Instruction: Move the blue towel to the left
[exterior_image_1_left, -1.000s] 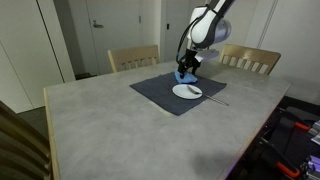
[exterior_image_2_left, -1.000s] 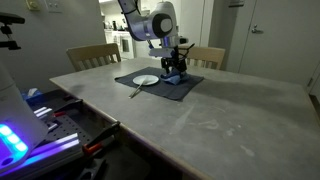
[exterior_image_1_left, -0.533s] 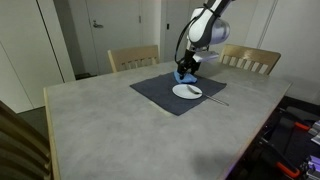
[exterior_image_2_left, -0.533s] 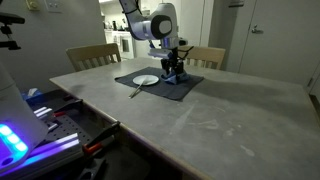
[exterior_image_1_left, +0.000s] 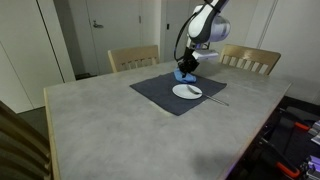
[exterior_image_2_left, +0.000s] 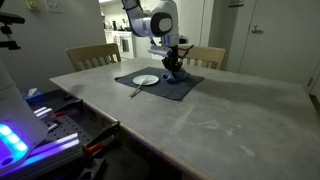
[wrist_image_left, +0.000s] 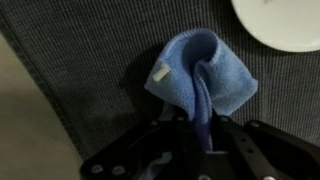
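The blue towel (wrist_image_left: 200, 75) is a small bunched cloth lying on the dark grey placemat (wrist_image_left: 90, 70). In the wrist view a fold of it is pinched between the fingers of my gripper (wrist_image_left: 203, 130), which is shut on it. In both exterior views the gripper (exterior_image_1_left: 187, 68) (exterior_image_2_left: 176, 66) stands straight down over the towel (exterior_image_1_left: 183, 75) (exterior_image_2_left: 174, 75) at the back part of the placemat (exterior_image_1_left: 150, 88) (exterior_image_2_left: 188, 88).
A white plate (exterior_image_1_left: 187, 91) (exterior_image_2_left: 146, 80) (wrist_image_left: 285, 20) lies on the placemat beside the towel, with a utensil (exterior_image_1_left: 215, 99) (exterior_image_2_left: 134, 91) resting on it. Wooden chairs (exterior_image_1_left: 133, 57) (exterior_image_2_left: 92, 55) stand behind the grey table (exterior_image_1_left: 120, 130). Equipment crowds the table's edge (exterior_image_2_left: 50, 125).
The gripper has closed on a fold of the blue towel.
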